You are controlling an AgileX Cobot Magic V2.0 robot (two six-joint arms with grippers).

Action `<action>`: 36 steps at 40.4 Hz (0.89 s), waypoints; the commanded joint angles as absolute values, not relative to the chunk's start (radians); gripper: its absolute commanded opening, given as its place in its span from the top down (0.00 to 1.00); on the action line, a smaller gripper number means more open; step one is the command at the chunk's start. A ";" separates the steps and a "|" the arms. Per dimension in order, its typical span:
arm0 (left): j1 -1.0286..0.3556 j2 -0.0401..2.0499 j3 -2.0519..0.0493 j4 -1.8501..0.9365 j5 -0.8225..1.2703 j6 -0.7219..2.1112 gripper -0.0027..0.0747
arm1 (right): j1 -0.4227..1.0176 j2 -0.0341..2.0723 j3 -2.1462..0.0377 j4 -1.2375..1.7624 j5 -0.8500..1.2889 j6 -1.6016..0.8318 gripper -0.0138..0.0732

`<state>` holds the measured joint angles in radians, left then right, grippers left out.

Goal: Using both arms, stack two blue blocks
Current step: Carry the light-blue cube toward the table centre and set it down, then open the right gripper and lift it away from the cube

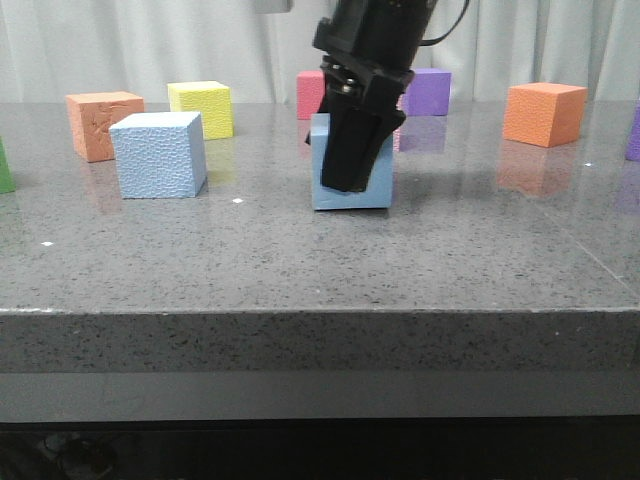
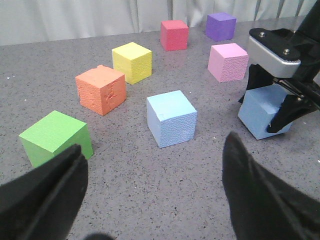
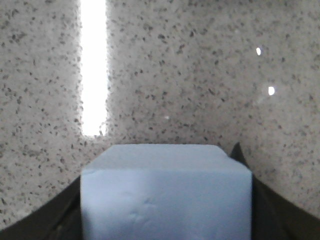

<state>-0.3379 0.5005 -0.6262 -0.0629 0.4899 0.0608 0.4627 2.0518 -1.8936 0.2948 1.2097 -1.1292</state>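
Observation:
One pale blue block (image 1: 160, 155) stands free on the grey table at the left; it also shows in the left wrist view (image 2: 171, 118). My right gripper (image 1: 345, 180) comes down from above at the table's middle and is shut on the second blue block (image 1: 378, 185), which sits at table level, slightly tilted. The left wrist view shows that gripper (image 2: 265, 107) clamped on the block (image 2: 257, 117). In the right wrist view the block (image 3: 165, 195) fills the space between the fingers (image 3: 270, 215). My left gripper (image 2: 154, 150) is open and empty, high above the table and well away from the free block; it is out of the front view.
Smaller cubes stand around: orange (image 1: 103, 123), yellow (image 1: 202, 108), red (image 1: 312, 93), purple (image 1: 430, 92) and orange (image 1: 544, 113) along the back. A green cube (image 2: 55, 136) lies near my left finger and a pink one (image 2: 228, 61) behind the held block. The table's front edge (image 1: 320, 312) is near.

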 commanded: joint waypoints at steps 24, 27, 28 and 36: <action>-0.346 0.510 -0.661 -0.065 0.408 0.060 0.26 | 0.465 1.934 -1.965 0.337 1.206 -0.959 0.09; -0.346 0.510 -0.661 -0.065 0.408 0.060 0.26 | 0.465 1.901 -1.968 0.336 1.197 -0.854 0.09; -0.346 0.510 -0.661 -0.065 0.408 0.060 0.26 | 0.465 1.885 -1.968 0.333 1.190 -0.792 0.09; -0.346 0.510 -0.661 -0.065 0.408 0.060 0.26 | 0.463 1.772 -1.952 0.251 1.159 -0.274 0.09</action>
<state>-0.3379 0.5005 -0.6262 -0.0629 0.4882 0.0608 0.4691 1.8798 -1.9306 0.2762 1.1981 -0.5014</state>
